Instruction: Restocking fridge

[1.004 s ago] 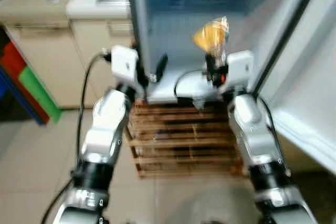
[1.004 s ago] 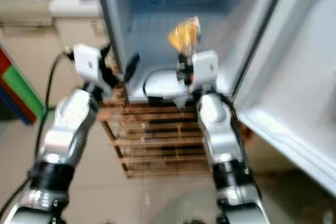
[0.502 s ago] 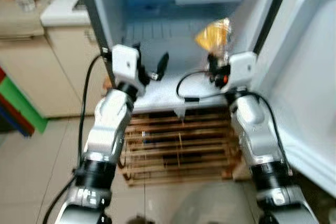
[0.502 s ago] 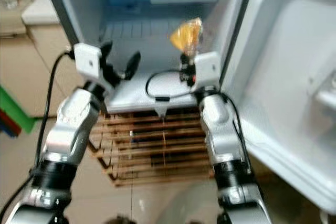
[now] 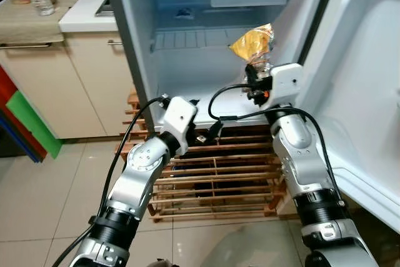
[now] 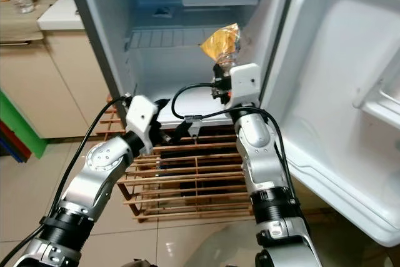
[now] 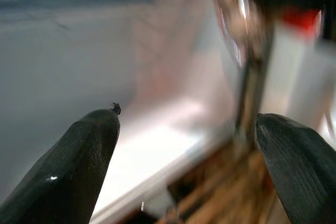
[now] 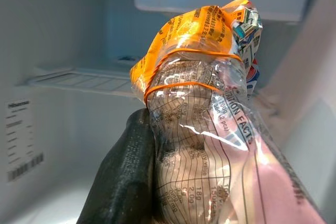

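While the fridge [image 5: 187, 48] stands open at twelve o'clock from the head camera, the right claw [image 5: 255, 78] is clenched on a clear bag [image 5: 253, 43] with an orange top, holding it upright at the mouth of the bare compartment. The bag's top sits near the door-side wall at about one o'clock, so a straight push could snag the plastic on that edge or on the open door [image 5: 369, 92] at three o'clock. A black cable [image 5: 220, 101] loops off the right wrist and hangs across the fridge floor's front lip; it could catch there as the arm reaches in.

The left claw [image 6: 167, 130] hangs low just left of twelve o'clock, by the wooden rack [image 6: 194, 176] under the fridge. If it lifts carelessly it may knock the rack or the fridge's lower edge.

From the left wrist, its two fingers [image 7: 79, 166] stand spread with nothing between them, pointed at the white fridge floor; the picture is blurred.

From the right wrist, one black finger [image 8: 128, 177] presses the bag's side below the rubber bands. I judge the thin film slippery, so the bag could slide or tip on release.
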`<state>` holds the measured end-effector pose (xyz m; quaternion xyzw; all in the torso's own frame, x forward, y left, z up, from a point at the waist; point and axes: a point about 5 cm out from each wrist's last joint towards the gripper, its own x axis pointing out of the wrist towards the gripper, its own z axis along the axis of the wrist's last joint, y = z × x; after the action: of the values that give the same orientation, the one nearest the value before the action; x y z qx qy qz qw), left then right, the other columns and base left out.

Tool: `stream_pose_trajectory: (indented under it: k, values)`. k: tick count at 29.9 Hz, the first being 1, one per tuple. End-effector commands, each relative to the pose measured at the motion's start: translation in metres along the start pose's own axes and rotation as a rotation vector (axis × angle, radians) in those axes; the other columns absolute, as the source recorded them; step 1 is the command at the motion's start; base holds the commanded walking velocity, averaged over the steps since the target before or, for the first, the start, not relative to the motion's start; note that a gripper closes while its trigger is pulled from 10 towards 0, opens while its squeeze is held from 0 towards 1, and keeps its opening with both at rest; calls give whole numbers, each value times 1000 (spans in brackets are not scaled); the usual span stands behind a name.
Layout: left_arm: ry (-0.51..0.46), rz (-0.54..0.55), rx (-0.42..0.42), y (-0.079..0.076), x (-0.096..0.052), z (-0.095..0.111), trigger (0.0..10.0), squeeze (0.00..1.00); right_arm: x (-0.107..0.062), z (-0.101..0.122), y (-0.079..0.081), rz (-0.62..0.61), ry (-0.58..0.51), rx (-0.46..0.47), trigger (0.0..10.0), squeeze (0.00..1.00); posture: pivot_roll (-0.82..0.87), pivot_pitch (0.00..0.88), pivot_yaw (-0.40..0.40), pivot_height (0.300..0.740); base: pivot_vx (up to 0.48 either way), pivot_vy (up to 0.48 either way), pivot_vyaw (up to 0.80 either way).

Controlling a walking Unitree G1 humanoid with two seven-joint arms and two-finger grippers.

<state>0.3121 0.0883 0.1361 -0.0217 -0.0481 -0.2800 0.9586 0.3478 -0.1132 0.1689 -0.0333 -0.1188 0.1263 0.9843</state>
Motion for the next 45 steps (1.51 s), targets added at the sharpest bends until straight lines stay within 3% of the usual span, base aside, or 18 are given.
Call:
stream_pose_trajectory:
  k: [1,3,4,6,7,9,10,16,26,38,45]
  values:
    - [-120,86,-36,10,1,21,10000,0,11,16,6,37,-73,-20,0,0,11,0,32,740,0,0,0]
    - [-129,90,-34,10,1,23,10000,0,13,18,7,44,-78,-24,0,0,17,0,26,740,0,0,0]
    - [-125,114,-35,14,-1,22,9255,0,15,20,9,54,-85,-25,0,0,21,0,20,740,442,0,0]
    - [-118,137,-42,18,-2,20,8706,0,16,22,9,61,-96,-25,0,0,27,0,17,740,446,0,0]
    - [-115,143,-40,19,-3,19,8706,0,16,22,9,64,-101,-27,0,0,27,0,17,740,450,0,0]
    - [-123,144,-26,21,-4,22,9882,0,17,21,4,52,-101,-28,0,0,31,0,15,740,450,0,0]
    - [-127,141,-22,21,-4,23,10000,0,17,21,3,49,-99,-27,0,0,31,0,15,740,450,0,0]
    - [-137,83,17,12,-1,27,10000,0,16,18,4,42,-102,-22,0,0,24,0,37,740,447,0,0]
    - [-142,55,20,10,2,31,10000,0,13,14,0,20,-100,-19,0,0,18,0,46,740,422,0,0]
    - [-141,51,28,10,4,31,10000,0,11,11,-3,12,-92,-20,0,0,11,0,51,740,0,0,0]
    - [-139,53,21,10,4,32,10000,0,20,7,4,40,-22,94,0,0,11,0,51,740,0,0,0]
